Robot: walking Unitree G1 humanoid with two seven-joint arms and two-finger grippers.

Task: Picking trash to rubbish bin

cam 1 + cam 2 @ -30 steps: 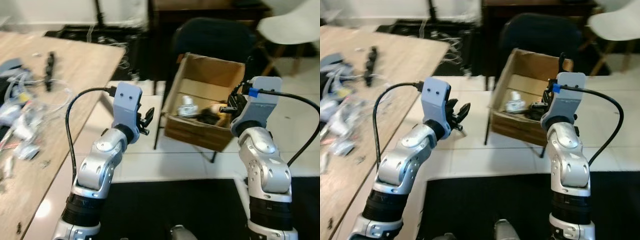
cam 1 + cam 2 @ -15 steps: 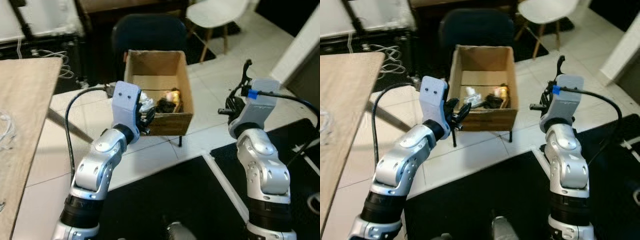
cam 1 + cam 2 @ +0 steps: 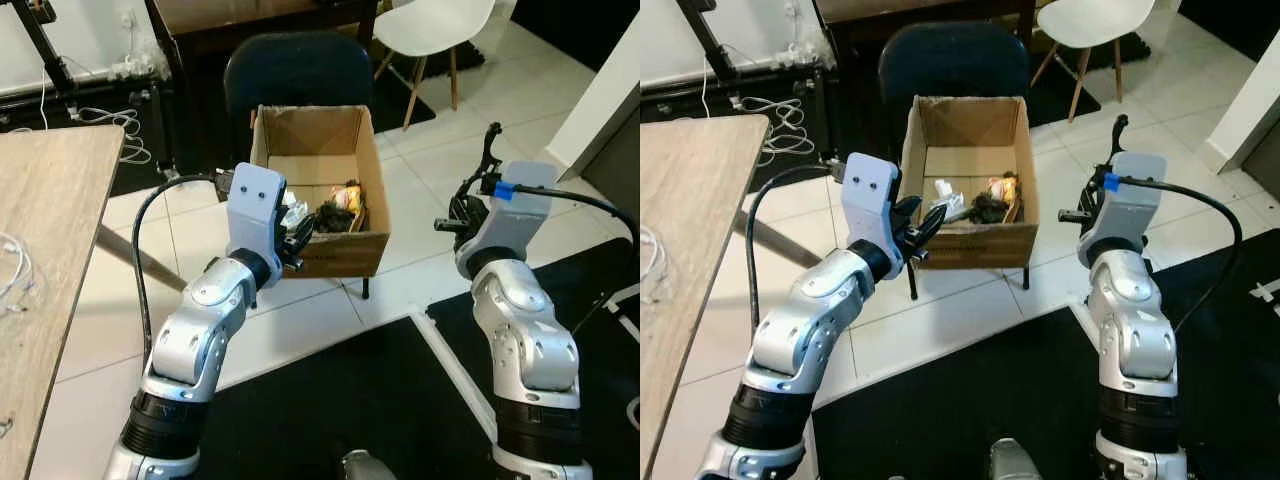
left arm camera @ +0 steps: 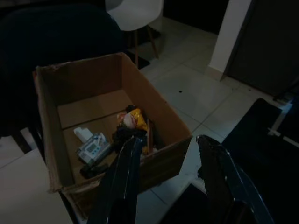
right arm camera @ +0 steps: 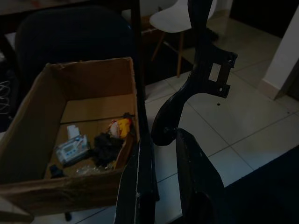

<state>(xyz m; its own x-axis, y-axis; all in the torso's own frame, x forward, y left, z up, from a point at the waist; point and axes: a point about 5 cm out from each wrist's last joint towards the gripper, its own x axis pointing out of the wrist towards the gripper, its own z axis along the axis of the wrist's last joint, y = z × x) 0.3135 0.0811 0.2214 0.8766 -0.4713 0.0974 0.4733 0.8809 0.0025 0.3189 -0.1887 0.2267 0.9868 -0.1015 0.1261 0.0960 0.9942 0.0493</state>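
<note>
An open cardboard box (image 3: 965, 160) sits on a dark chair (image 3: 950, 60), long axis running away from the robot, trash (image 3: 985, 205) heaped at its near end; left gripper (image 3: 915, 225) hovers at its near-left corner, jaws released, empty; right gripper (image 3: 1095, 195) hangs beside it, jaws closed on a black plastic part; wooden worktop (image 3: 690, 220) stands left.

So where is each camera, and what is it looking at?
Left and right eye views: on the head, looking down at both silver arms and the cardboard box on a dark chair.
Left wrist view: along the open left claw toward the box.
Right wrist view: along the right claw.
All share the box.
</note>
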